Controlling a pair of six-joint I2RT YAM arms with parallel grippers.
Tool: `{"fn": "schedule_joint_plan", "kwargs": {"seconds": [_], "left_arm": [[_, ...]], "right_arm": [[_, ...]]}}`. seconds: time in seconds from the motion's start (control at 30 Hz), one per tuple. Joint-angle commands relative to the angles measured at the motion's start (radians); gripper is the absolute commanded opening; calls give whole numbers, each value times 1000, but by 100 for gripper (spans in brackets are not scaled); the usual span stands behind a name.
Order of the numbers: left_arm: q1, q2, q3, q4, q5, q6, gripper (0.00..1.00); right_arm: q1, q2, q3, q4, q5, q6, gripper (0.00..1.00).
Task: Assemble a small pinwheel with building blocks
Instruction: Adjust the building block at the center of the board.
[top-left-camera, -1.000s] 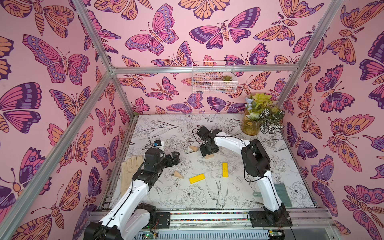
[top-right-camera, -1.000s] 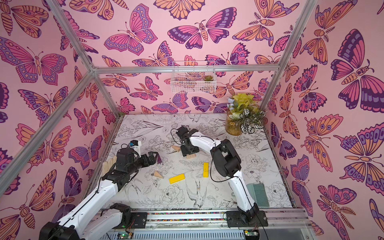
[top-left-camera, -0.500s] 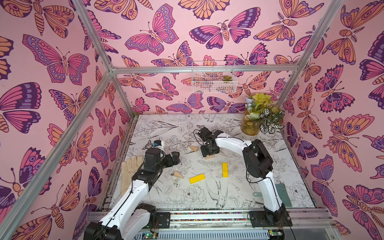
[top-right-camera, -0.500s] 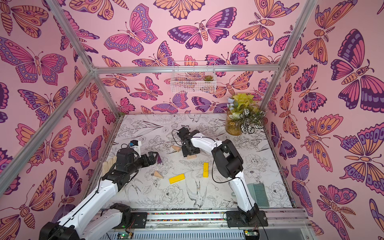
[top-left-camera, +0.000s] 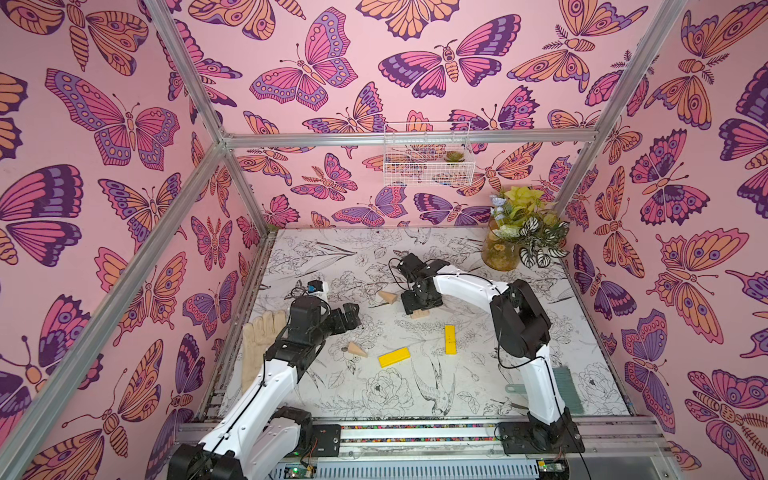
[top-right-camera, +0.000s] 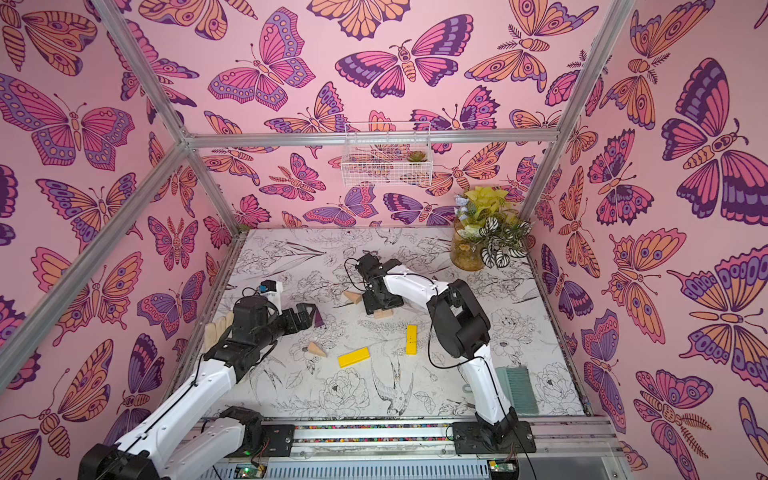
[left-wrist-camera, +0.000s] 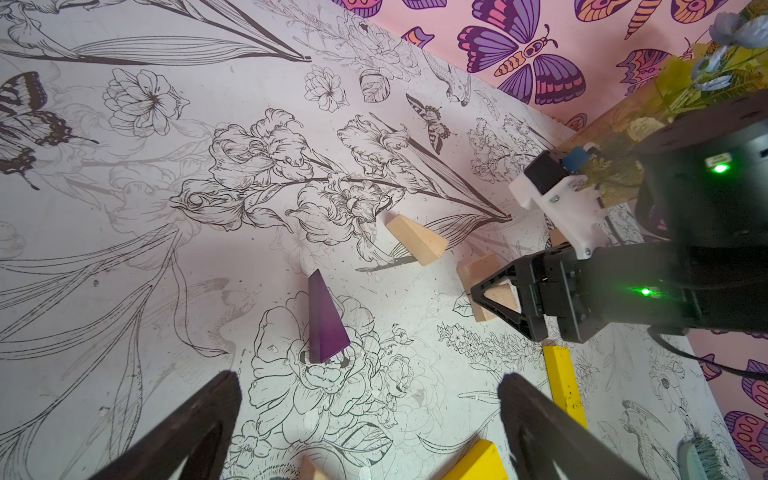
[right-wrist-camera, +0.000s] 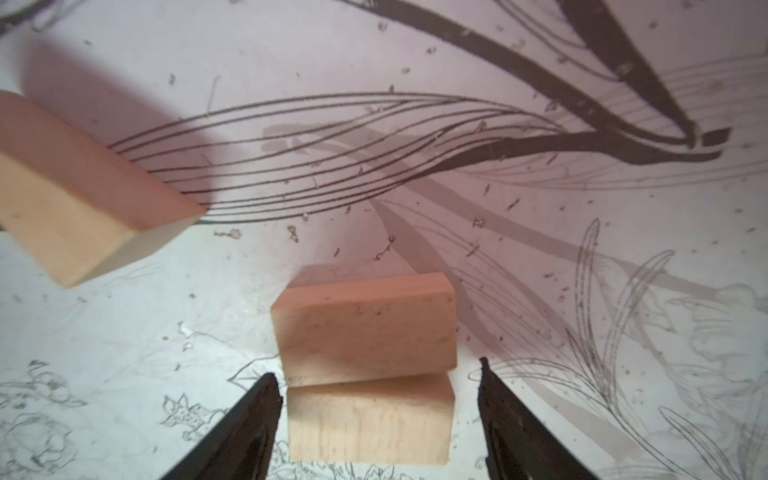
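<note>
Two small tan rectangular wooden blocks (top-left-camera: 420, 315) lie centrally in both top views, largely covered by the right gripper (top-left-camera: 419, 306). One tan triangular wooden wedge (top-left-camera: 387, 297) lies just beside them. A second tan wedge (top-left-camera: 357, 350) and two yellow wooden bars (top-left-camera: 394, 357) lie apart, nearer the robot base. In a top view the dark purple wooden wedge (top-right-camera: 318, 318) lies at the tip of the left gripper (top-right-camera: 305, 319).

Left wrist view: the left gripper's fingers (left-wrist-camera: 220, 399) stand wide apart and empty, short of the dark purple wooden wedge (left-wrist-camera: 324, 324).

Right wrist view: the two blocks abut along their long faces, forming a square. The right gripper's fingers (right-wrist-camera: 262, 411) stand apart, straddling the nearer block (right-wrist-camera: 370, 419). A gap shows on one side, so nothing is clamped.

Assessment: hub laid; four blades and stem outstanding. A third tan wedge is not visible.
</note>
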Motion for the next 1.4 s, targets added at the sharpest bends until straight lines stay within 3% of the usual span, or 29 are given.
{"fn": "schedule_joint_plan", "kwargs": {"seconds": [0.0,0.13,0.2,0.37,0.47,0.7,1.37], "left_arm": [[-4,-4,-14,-2,-2,0,100],[-4,-4,-15,-2,-1,3,100],[-5,-5,-18,-3,0,3,100],[-5,-7,-23,-2,-2,4,100],[-5,-7,-25,-3,-1,1,100],[-4,-8,-25,-2,-2,0,100],[-5,-8,-25,-3,-2,0,100]], "right_arm": [[17,-73,-11,-35,16,-8,78],[40,-113,-68,-22,24,10,73],[53,-129,-106,-7,27,21,65],[74,-138,-194,42,19,59,33],[76,-127,-217,67,10,74,24],[75,-76,-193,69,23,80,19],[61,-39,-151,68,37,72,19]]}}
